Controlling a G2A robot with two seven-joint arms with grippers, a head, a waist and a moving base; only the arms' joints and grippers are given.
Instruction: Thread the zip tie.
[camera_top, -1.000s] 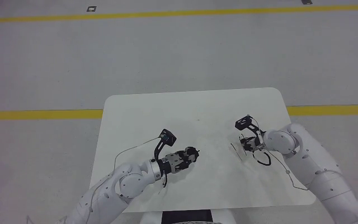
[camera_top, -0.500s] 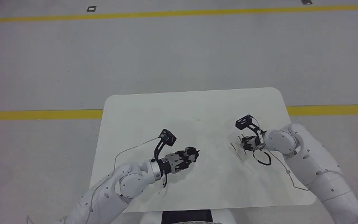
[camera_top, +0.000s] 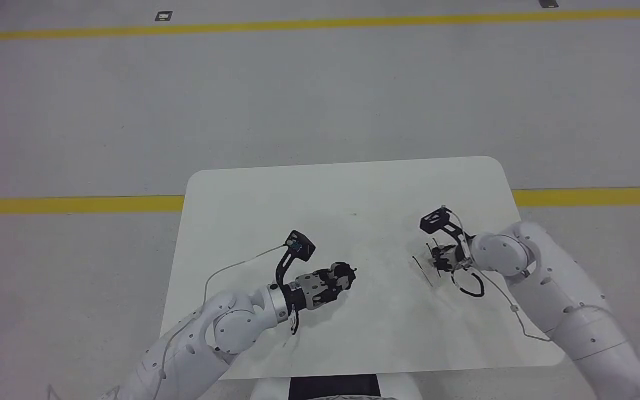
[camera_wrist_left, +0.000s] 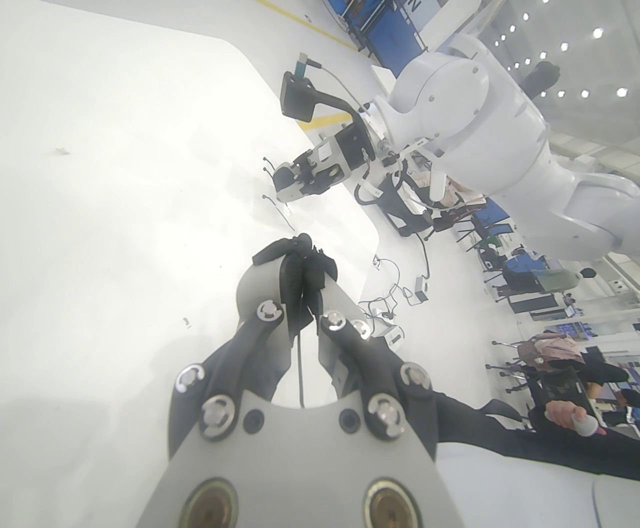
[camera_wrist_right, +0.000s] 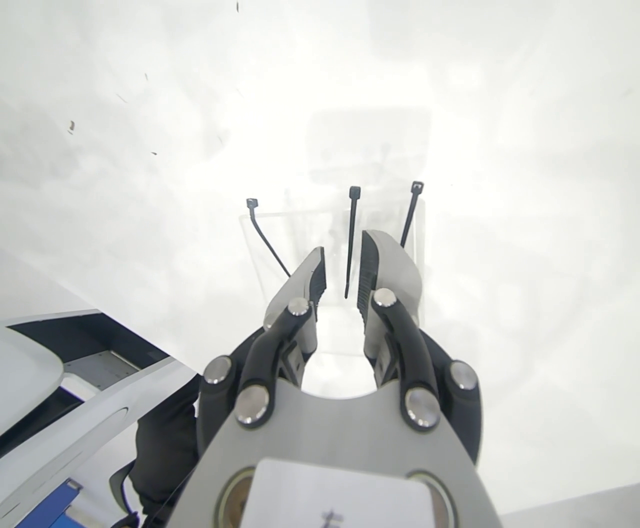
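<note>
My left gripper (camera_wrist_left: 301, 247) is shut on a black zip tie (camera_wrist_left: 300, 360), whose thin strap runs back between the fingers; it hovers near the table's front middle (camera_top: 345, 272). Off to the right, my right gripper (camera_wrist_right: 342, 255) is open, with its fingers on either side of the middle zip tie (camera_wrist_right: 351, 225). That tie is one of three standing in a clear holder (camera_wrist_right: 295, 220), with a left tie (camera_wrist_right: 265, 235) and a right tie (camera_wrist_right: 412, 210) beside it. The right gripper (camera_top: 438, 262) stays low over the table.
The white table (camera_top: 300, 210) has rounded corners and edges close behind both arms. The holder's left tie (camera_top: 422, 270) stands just left of the right gripper. Small dark specks (camera_wrist_right: 71, 126) dot the surface. Wide free room lies toward the far side.
The right gripper has edged very slightly toward the standing ties. The left arm has kept still with its tie.
</note>
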